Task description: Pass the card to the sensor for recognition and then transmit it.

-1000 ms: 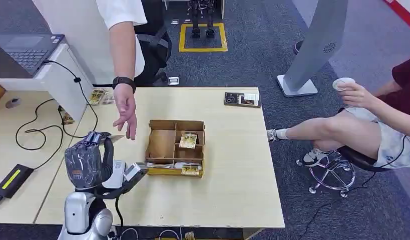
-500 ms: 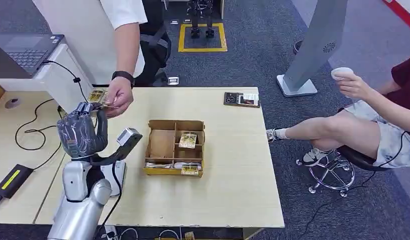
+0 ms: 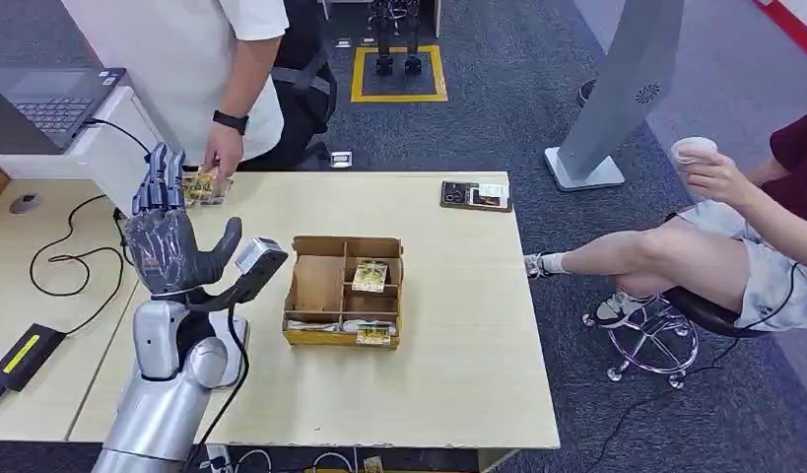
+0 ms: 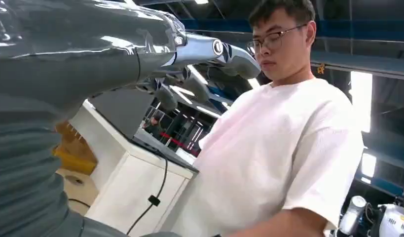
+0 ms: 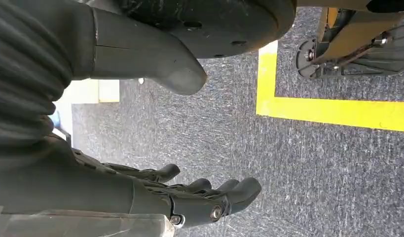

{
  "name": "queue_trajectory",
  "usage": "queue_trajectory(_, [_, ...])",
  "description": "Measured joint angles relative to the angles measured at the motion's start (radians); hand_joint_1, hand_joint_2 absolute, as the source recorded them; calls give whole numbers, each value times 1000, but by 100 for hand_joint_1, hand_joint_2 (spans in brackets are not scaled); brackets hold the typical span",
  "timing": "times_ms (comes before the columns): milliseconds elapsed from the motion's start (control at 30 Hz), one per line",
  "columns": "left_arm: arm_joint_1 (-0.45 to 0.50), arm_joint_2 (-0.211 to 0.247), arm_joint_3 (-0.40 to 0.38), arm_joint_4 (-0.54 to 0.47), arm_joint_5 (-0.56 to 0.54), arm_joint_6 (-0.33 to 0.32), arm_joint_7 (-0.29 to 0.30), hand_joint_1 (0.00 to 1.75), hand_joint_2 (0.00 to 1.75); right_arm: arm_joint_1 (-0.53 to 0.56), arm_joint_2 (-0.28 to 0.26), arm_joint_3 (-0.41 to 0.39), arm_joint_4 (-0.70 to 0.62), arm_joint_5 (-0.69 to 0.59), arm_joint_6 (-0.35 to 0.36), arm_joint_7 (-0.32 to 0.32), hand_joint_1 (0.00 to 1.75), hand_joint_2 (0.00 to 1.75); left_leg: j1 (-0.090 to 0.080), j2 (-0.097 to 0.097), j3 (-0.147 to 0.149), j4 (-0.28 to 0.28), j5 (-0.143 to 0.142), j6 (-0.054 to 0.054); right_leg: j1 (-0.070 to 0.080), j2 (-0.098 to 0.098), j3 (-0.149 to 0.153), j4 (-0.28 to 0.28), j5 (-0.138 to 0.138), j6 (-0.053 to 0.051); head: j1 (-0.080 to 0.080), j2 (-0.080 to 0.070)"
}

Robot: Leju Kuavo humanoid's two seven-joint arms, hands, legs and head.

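My left hand is raised above the table's left side, palm forward and fingers spread, holding nothing. In the left wrist view its fingers stretch out toward a person in a white shirt. The person's hand rests at a small stack of cards on the table's far left edge. A white device on the table is partly hidden behind my left forearm. A cardboard box with compartments holds more cards. My right hand hangs over the carpet, fingers loosely extended and empty.
A phone-like item lies at the table's far right. A grey kiosk stand stands beyond it. A seated person holding a cup is at the right. Cables and a laptop are on the left desk.
My left hand rose and its fingers spread open. The person's hand took the card from it and drew back to the card stack at the far edge.
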Motion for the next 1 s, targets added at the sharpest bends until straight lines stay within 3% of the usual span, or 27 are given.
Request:
queue_trajectory(467, [2,15,-9,0,-7,1,-1,0,175,0,0,0,-1,-8,0,-3,0,175,0,0,0,0,0,0,0,0,0,0,0,0,0,0])
queue_trajectory(633, [48,32,-11,-45,71,21,-77,0,175,2,0,0,-1,-19,-3,-13,0,175,0,0,-1,0,0,0,0,0,0,0,0,0,0,0])
queue_trajectory(867, [195,58,-67,-202,314,29,-312,0,175,6,0,-2,0,-61,-3,-35,0,175,0,0,-2,0,0,0,0,0,-1,0,0,0,0,0])
queue_trajectory(1000, [262,81,-108,-272,346,29,-356,0,175,9,0,-3,1,-74,1,-45,0,175,0,0,-2,0,0,0,0,0,-1,0,0,0,0,0])
